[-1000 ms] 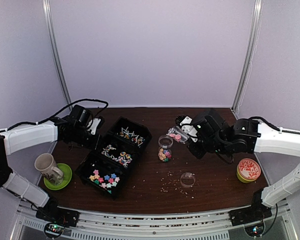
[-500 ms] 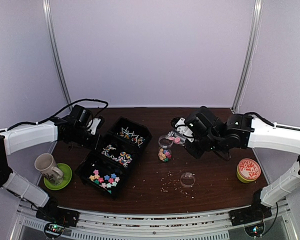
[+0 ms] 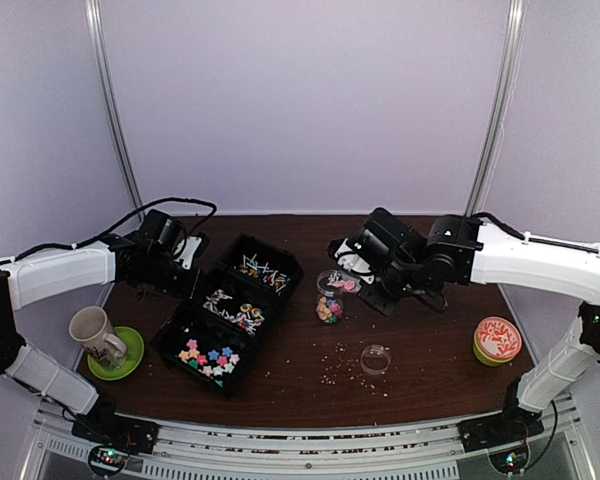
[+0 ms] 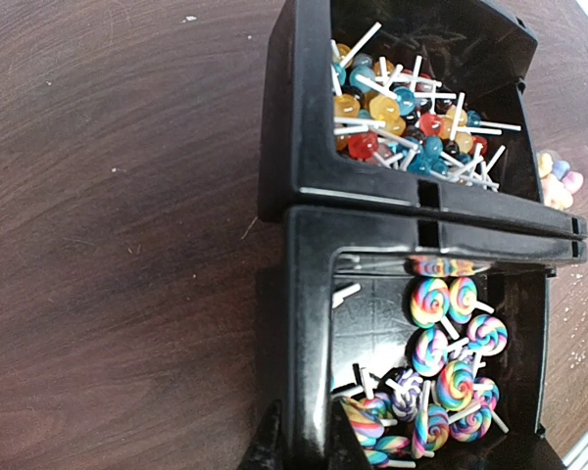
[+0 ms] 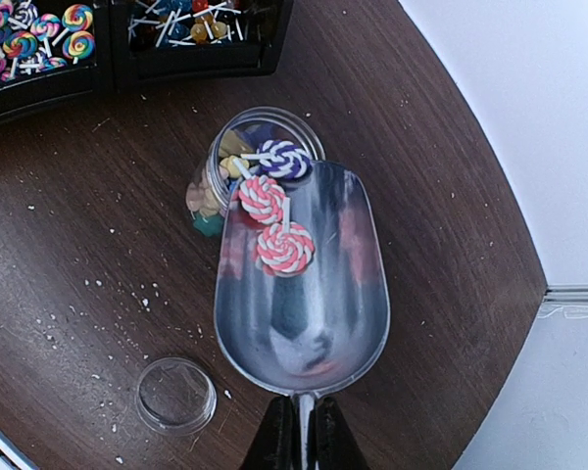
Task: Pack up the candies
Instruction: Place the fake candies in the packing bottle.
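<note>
The left arm point(image 3: 60, 272) is extended inward from the left side, with the forearm held nearly level and the wrist angled down. The left gripper point(image 4: 302, 443) is closed, its two fingers set astride the wall of a black tray point(image 4: 304, 323). The right arm point(image 3: 525, 258) is reached inward from the right side, with the wrist bent down. The right gripper point(image 5: 299, 436) is clamped on the thin handle of a scoop point(image 5: 314, 313), the jaws drawn almost together.

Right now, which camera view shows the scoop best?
Right wrist: the scoop, held by the right gripper, fills the frame, with three lollipops at its lip over the jar. The top view shows it small and far off. The left wrist view misses it.
</note>
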Controlling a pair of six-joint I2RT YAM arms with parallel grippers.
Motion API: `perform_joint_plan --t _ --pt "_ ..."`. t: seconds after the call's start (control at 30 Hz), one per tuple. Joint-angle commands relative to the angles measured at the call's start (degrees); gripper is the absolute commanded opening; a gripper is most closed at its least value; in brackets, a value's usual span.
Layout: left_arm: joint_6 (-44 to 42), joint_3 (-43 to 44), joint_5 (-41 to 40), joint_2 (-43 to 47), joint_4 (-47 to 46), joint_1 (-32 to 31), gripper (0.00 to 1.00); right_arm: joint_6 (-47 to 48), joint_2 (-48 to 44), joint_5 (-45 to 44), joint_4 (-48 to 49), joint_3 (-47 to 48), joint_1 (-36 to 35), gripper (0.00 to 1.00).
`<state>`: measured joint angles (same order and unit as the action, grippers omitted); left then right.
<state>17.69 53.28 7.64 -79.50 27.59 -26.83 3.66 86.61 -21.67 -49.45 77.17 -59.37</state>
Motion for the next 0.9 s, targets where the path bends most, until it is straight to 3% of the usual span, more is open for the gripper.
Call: perform_joint_plan --t 0.0,0.87 --pt "1.47 4.16 2.40 1.02 -6.70 0.37 0.00 0.08 1.49 -0.40 -3.26 3.91 0.22 0.00" --pt "1.49 4.36 2.82 1.10 -6.68 0.41 0.00 0.44 9.47 -1.81 -16.86 16.70 0.21 0.00"
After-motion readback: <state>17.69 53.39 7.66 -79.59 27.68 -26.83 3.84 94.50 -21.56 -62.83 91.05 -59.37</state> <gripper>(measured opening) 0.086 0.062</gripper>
